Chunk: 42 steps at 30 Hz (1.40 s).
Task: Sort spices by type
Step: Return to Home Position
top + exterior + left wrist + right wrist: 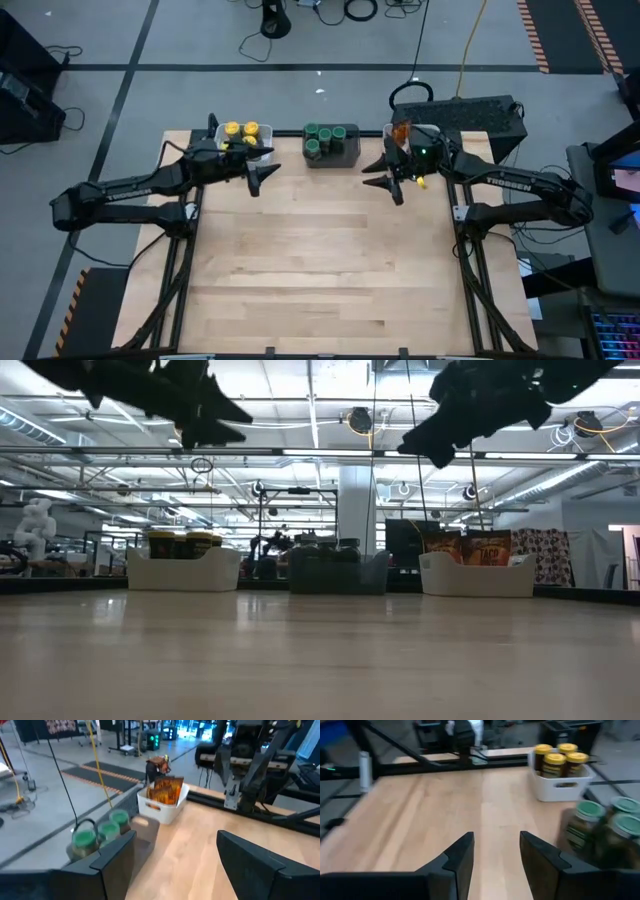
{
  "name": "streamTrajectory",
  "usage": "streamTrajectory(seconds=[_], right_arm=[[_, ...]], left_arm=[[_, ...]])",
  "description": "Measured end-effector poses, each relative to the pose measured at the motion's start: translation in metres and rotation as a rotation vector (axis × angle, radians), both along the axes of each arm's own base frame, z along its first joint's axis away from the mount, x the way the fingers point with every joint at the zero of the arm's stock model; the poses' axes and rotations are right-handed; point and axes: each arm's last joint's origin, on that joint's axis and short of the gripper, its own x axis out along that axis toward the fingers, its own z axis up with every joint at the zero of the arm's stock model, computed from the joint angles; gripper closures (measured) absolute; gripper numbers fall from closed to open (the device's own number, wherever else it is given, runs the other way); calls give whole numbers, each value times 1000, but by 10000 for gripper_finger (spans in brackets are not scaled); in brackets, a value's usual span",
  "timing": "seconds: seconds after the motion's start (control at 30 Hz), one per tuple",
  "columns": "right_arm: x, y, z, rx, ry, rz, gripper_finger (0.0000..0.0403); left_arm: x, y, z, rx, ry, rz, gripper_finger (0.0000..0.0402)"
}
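Three bins stand in a row along the table's far edge. The left white bin (243,152) holds several yellow-lidded jars (241,131) (559,760). The dark grey middle bin (331,155) holds several green-lidded jars (325,136) (97,832). The right white bin (161,807) holds orange-brown packets (402,133) (165,790) standing on edge. My left gripper (264,180) (175,857) hangs open above the table, just near of the yellow-lid bin. My right gripper (379,174) (496,852) hangs open just near of the packet bin. Nothing is between either pair of fingers.
The wooden tabletop (320,260) stretches bare from the bins to the near edge. A black box (470,115) with cables sits past the far right corner. In the low view both arms hang high above the three bins (338,572).
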Motion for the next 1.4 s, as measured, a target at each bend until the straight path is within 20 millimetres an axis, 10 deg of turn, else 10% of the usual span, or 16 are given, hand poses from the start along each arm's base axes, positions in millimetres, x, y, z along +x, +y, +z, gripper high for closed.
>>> streamTrajectory(seconds=[0.87, 1.4], right_arm=[[-60, 32, -102, 52, -195, -119, 261], [-71, 32, -102, 1, -184, -137, 261]], left_arm=[[-23, -11, -85, -111, -38, -1, 125], [-61, -27, -100, -98, -223, -52, 125]])
